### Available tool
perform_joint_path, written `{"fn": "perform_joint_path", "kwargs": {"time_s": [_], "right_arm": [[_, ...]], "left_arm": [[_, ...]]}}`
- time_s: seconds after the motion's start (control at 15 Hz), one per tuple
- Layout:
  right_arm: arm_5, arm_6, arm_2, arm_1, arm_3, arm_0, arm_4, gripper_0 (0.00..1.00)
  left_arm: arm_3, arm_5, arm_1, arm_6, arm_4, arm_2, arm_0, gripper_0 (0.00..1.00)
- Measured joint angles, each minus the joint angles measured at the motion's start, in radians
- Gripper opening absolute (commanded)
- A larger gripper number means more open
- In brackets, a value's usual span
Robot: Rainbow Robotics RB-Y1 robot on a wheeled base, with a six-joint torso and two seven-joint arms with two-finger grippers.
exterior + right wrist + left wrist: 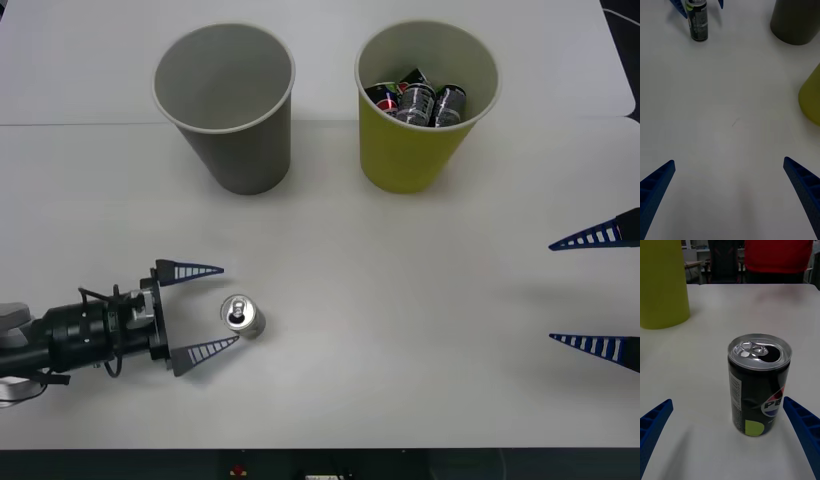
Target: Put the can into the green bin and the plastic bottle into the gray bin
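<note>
The left gripper's (210, 310) fingers (655, 423) are spread wide, level with the counter (400, 330), with the can (240, 316) standing upright just beyond their tips and not yet between them. The tab is lifted and the mouth looks open, so it is probably empty: light, thin-walled, smooth, easy to tip or dent. I would close gently on the mid-body, below the rim. The green bin (425, 105) already holds other cans; the gray bin (225, 105) stands beside it. The right gripper (598, 292) waits at the counter's right edge, fingers apart.
</note>
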Motion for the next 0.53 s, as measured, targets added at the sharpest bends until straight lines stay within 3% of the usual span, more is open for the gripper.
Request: {"fn": "perform_joint_path", "kwargs": {"time_s": [0.53], "right_arm": [[0.0, 0.0, 0.0, 0.0, 0.0, 0.0, 0.0, 1.0]], "left_arm": [[-0.011, 0.075, -0.08, 0.01, 0.009, -0.035, -0.033, 1.0]]}}
